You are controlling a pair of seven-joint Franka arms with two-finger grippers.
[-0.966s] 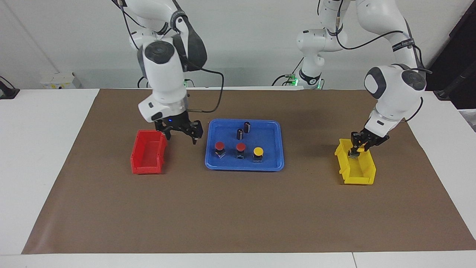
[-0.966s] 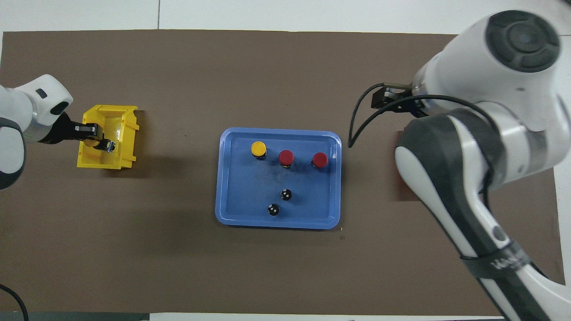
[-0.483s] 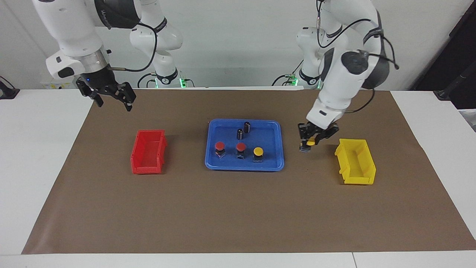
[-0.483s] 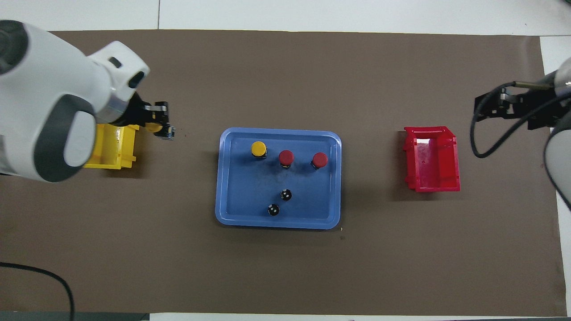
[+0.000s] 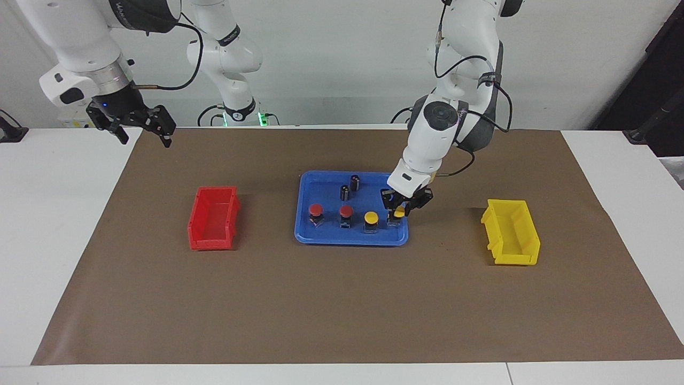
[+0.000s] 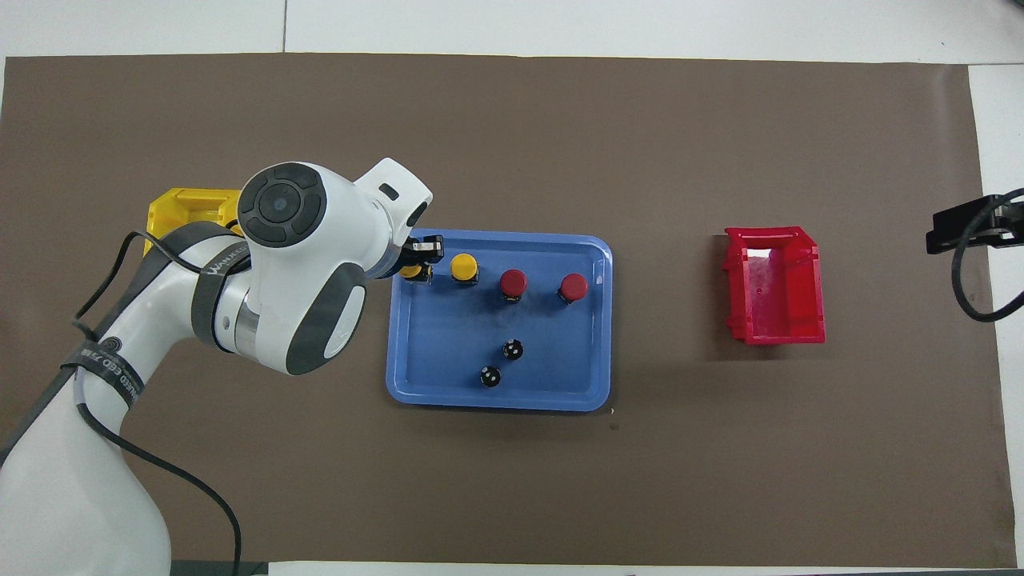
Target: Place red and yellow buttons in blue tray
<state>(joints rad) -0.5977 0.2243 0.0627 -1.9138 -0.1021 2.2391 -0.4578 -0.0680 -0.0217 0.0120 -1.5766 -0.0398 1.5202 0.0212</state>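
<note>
The blue tray (image 5: pixel 350 238) (image 6: pixel 496 398) lies mid-table. In it stand two red buttons (image 5: pixel 316 209) (image 5: pixel 346 211) and one yellow button (image 5: pixel 371 217), in a row; they also show in the overhead view (image 6: pixel 573 286) (image 6: pixel 513 282) (image 6: pixel 463 266). My left gripper (image 5: pixel 398 208) (image 6: pixel 418 266) is shut on a second yellow button (image 5: pixel 398 213) (image 6: pixel 413 272), low over the tray's corner toward the left arm's end, beside the row. I cannot tell whether its base touches the tray. My right gripper (image 5: pixel 141 128) is open and empty, raised over the table edge at the right arm's end.
Two small dark cylinders (image 5: pixel 355 182) (image 5: pixel 344 191) stand in the tray, nearer to the robots than the buttons. An empty red bin (image 5: pixel 214 216) (image 6: pixel 774 284) sits toward the right arm's end. An empty yellow bin (image 5: pixel 512 231) (image 6: pixel 188 206) sits toward the left arm's end.
My left gripper lifted a yellow button out of the yellow bin and carried it to the tray. My right gripper rose from beside the red bin and drew back to its end of the table.
</note>
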